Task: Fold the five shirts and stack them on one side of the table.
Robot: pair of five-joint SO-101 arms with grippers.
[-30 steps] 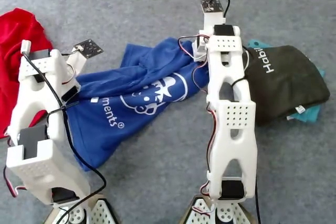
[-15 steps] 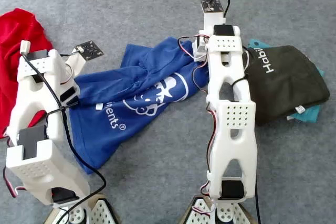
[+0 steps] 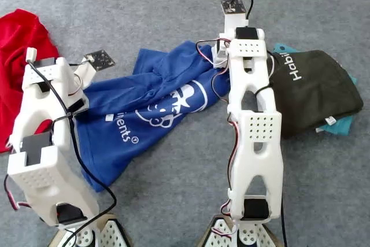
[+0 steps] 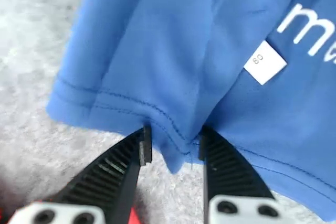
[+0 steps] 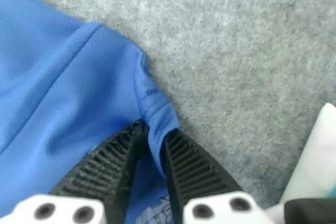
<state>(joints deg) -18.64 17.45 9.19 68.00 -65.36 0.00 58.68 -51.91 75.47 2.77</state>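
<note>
left tool (image 4: 174,142): jaws part open around a bunched hem fold of the blue jersey shirt with white print (image 3: 150,108); you don't have it gripped.
right tool (image 5: 152,135): jaws nearly closed, pinching a hemmed corner of the same shirt.
shirt: rumpled on the grey felt bench (image 3: 173,189) between your arms, long axis slanting from the left tool away toward the right tool, gripped only at the right tool's end.
beyond: crumpled red shirt (image 3: 17,39) outside the left arm; folded dark olive shirt (image 3: 315,93) over a teal shirt (image 3: 341,126) outside the right.
</note>
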